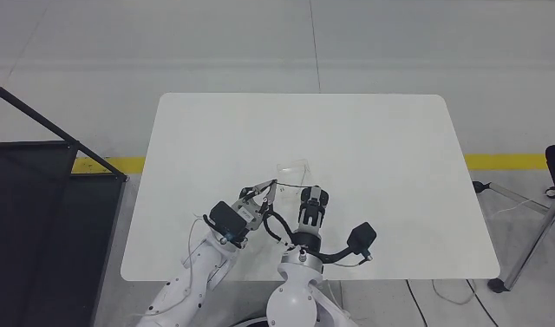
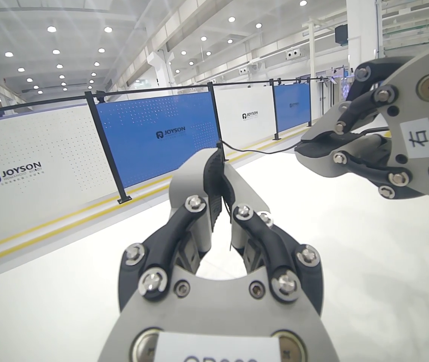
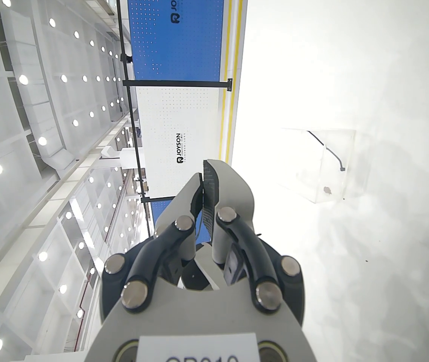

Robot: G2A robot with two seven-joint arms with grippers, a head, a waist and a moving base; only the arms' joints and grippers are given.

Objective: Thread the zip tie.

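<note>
Black and thin, the plastic zip tie [image 2: 263,151] hangs in the air between the two hands, clear of the white bench [image 1: 390,153]. One end is pinched in the left hand [image 2: 220,160], whose grey fingers are pressed together on it with the strap running down between the ribbed pads. From that hand's tips the strap bows across to the right hand [image 2: 302,147], where its other end meets the tips, which are likewise closed narrow on it.

From above, the left hand [image 1: 267,188] sits at 9 o'clock of the right hand [image 1: 314,192], near it, and the tie spans the short gap between them. Both hands are over the middle of the bench. The right wrist view shows the right hand [image 3: 203,169] with its pads squeezed together.

At 12 o'clock of the hands, near them, a small clear plastic box [image 1: 293,166] stands on the bench. Through its wall [image 3: 323,182] a second black strap [image 3: 329,150] with a small head at one end can be seen.
</note>
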